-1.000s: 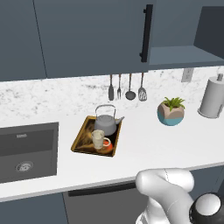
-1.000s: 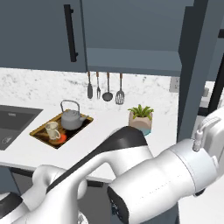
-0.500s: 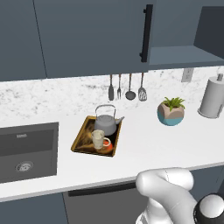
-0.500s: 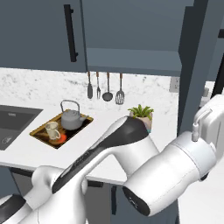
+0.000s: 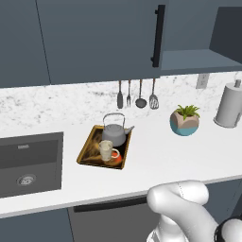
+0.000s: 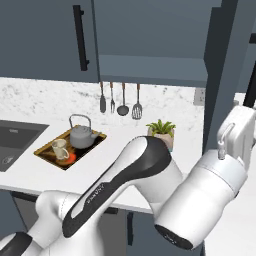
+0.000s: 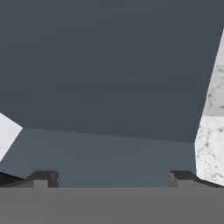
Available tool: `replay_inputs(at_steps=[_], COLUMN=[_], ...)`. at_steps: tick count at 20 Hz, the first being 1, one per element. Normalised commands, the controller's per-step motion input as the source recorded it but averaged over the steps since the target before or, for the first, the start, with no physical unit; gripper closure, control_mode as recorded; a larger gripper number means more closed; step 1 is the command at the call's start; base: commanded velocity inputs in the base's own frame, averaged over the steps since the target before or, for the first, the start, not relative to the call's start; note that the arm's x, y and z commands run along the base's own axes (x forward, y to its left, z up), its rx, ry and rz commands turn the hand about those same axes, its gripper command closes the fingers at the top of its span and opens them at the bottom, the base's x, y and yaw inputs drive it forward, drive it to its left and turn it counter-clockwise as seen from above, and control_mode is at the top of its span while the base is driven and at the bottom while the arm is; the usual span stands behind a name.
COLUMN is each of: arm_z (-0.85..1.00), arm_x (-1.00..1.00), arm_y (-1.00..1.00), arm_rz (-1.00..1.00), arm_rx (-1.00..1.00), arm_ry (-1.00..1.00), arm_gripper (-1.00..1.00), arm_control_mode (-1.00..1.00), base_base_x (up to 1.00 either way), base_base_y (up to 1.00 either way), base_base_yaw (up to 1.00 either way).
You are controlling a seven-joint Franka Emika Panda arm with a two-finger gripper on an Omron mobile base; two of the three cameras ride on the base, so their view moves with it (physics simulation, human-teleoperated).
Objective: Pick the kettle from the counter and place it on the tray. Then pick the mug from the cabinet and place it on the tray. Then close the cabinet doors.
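Kettle: the kettle (image 5: 114,133) stands inside the tray (image 5: 88,154), at its 12 o'clock end; first step judged done.
Mug: the mug (image 5: 107,151) stands in the tray just at 6 o'clock of the kettle, handle toward the red-orange spot; second step judged done.
Tray: sits on the worktop (image 5: 189,156), between the sink (image 5: 28,163) at 9 o'clock and the plant pot (image 5: 184,122) at 3 o'clock.
Cabinet: the cabinet (image 6: 150,70) is open; its shelf shows bare, and one door (image 6: 222,85) stands swung out edge-on at 3 o'clock in the right base view.
Claw: the claw (image 7: 111,177) is open, tips spread wide, nothing between them; it faces a flat slate-blue panel close up.
Change: over the last second the tray, kettle and mug have not moved; in the right base view the white arm has lifted toward 12 o'clock, nearer the open door.
Meaning: only closing the doors is left, and the arm seems to be lining up to push.
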Motion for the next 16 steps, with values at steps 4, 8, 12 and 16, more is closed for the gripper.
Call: replay_inputs(at_steps=[4,8,12,16], arm_z=[0.0,0.0,0.0,0.0], arm_x=[0.36,0.36,0.25,0.24], arm_y=[0.13,0.21,0.35,0.44], arm_rz=[0.09,0.08,0.08,0.07], arm_rx=[-0.07,-0.09,-0.13,-0.14], arm_ry=[0.0,0.05,0.09,0.12], arm_gripper=[-1.0,-1.0,-1.0,-1.0], arm_control_mode=[-1.0,-1.0,-1.0,-1.0], base_base_x=[0.0,0.0,0.0,0.0], base_base_y=[0.0,0.0,0.0,0.0], base_base_yaw=[0.0,0.0,0.0,0.0])
